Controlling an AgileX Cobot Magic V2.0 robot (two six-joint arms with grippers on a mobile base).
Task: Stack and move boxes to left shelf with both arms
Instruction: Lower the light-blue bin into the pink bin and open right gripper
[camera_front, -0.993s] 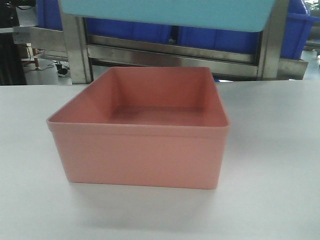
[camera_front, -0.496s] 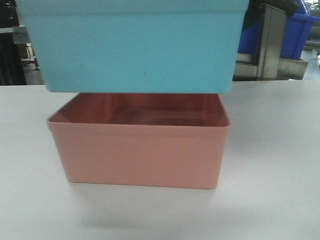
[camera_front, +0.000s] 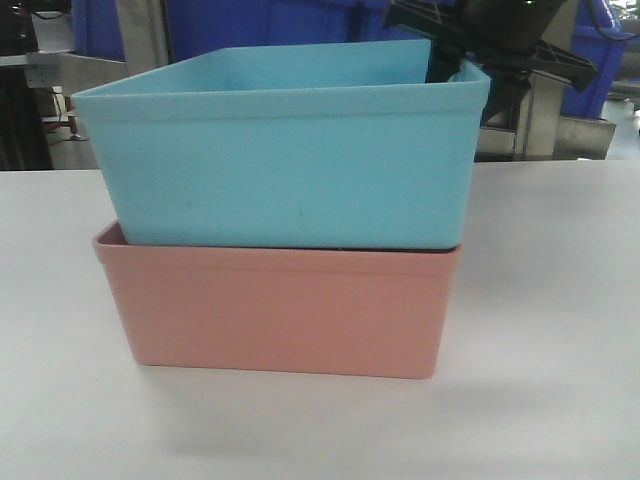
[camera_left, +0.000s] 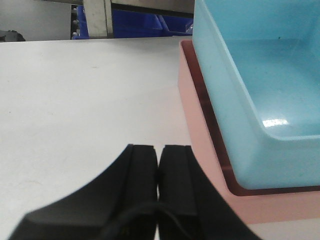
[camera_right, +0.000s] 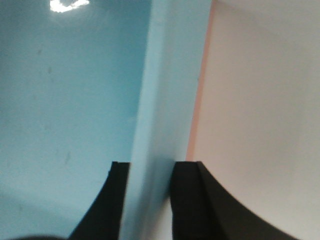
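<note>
Blue box sits inside the pink box on the table. Right gripper pinches its wall; left gripper is closed on nothing.

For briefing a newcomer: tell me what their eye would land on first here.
The light blue bin sits nested in the salmon pink bin in the middle of the white table. The right gripper clamps the blue bin's wall, a finger on each side; the left gripper hangs shut and empty beside the pink bin.

A pale grey table bears the salmon pink box directly on its top.
</note>
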